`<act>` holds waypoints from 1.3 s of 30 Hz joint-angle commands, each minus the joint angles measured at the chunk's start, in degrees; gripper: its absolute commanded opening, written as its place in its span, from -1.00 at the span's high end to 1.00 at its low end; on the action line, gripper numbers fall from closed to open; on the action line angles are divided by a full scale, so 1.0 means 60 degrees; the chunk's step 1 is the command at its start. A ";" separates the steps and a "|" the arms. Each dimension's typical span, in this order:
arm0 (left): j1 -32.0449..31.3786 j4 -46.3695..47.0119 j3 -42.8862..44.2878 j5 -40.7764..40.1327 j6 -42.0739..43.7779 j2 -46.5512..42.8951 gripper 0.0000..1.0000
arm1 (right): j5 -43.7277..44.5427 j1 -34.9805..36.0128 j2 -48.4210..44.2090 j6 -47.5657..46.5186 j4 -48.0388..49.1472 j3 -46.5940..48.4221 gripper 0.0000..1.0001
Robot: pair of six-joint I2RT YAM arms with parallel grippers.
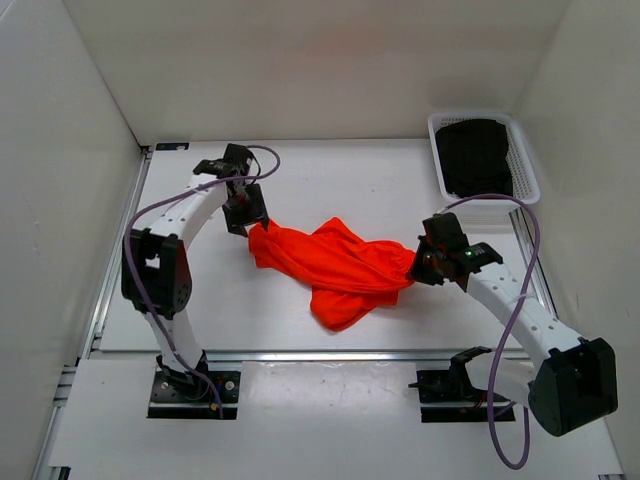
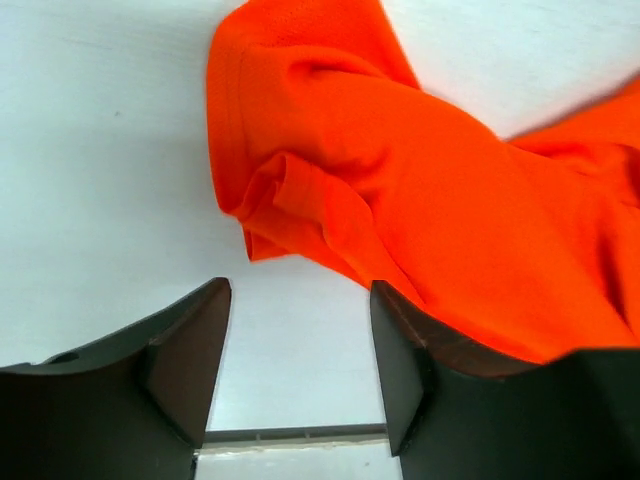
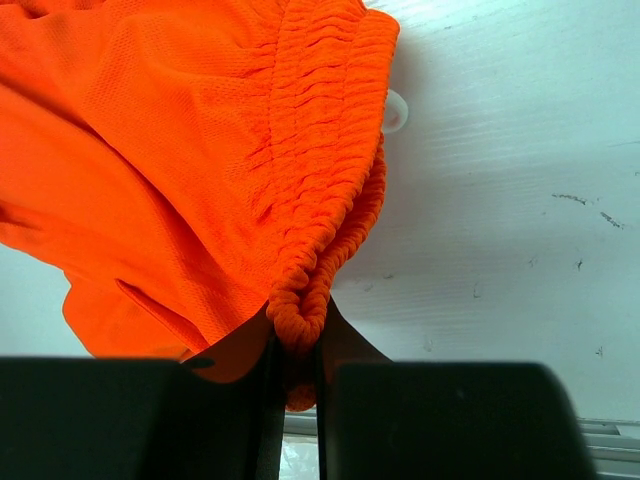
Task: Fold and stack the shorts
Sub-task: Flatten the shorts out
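The orange-red shorts (image 1: 340,265) lie crumpled across the middle of the table. My right gripper (image 1: 422,262) is shut on the gathered waistband (image 3: 320,230) at the shorts' right end, pinching its folded edge. My left gripper (image 1: 246,215) is open at the shorts' left end. In the left wrist view the gap between its jaws shows bare table, and the shorts (image 2: 400,180) lie beyond the right finger (image 2: 410,370). A bit of white drawstring (image 3: 394,110) peeks out beside the waistband.
A white plastic basket (image 1: 485,160) holding dark folded cloth stands at the back right corner. White walls enclose the table on three sides. A metal rail runs along the near edge (image 1: 320,355).
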 commanded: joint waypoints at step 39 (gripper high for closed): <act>0.0074 0.0296 -0.0303 0.0172 -0.0339 -0.2201 0.79 | 0.1087 0.0037 0.0069 -0.1019 -0.1222 0.1809 1.00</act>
